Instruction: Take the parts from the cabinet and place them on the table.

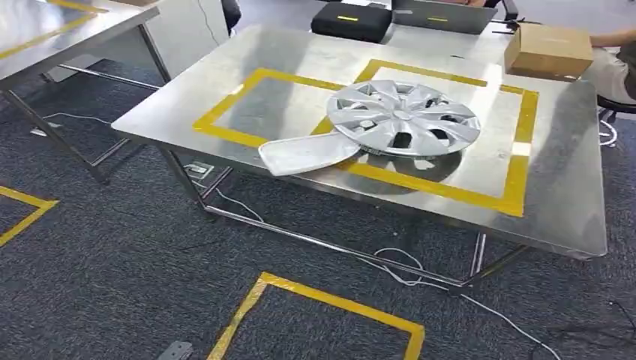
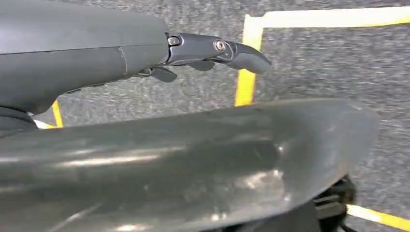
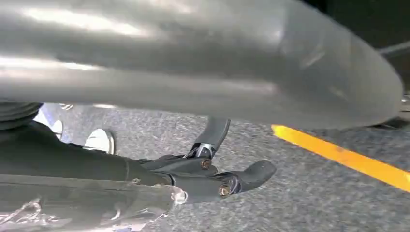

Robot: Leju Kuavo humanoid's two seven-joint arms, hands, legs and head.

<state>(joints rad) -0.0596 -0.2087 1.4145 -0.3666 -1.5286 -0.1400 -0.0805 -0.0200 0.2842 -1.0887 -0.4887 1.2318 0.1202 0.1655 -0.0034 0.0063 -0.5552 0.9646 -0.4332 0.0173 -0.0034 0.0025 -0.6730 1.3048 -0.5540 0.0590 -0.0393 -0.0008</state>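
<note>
Hubcap (image 1: 403, 118) on worktop, flat silver panel (image 1: 307, 154) overhangs its (image 1: 570, 202) near edge. Left hand (image 2: 212, 50) and right hand (image 3: 217, 179) are seen extended, holding nothing.

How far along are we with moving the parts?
Done: a hubcap and a flat silver panel lie on the table, the panel at its near edge. In hand: nothing.
</note>
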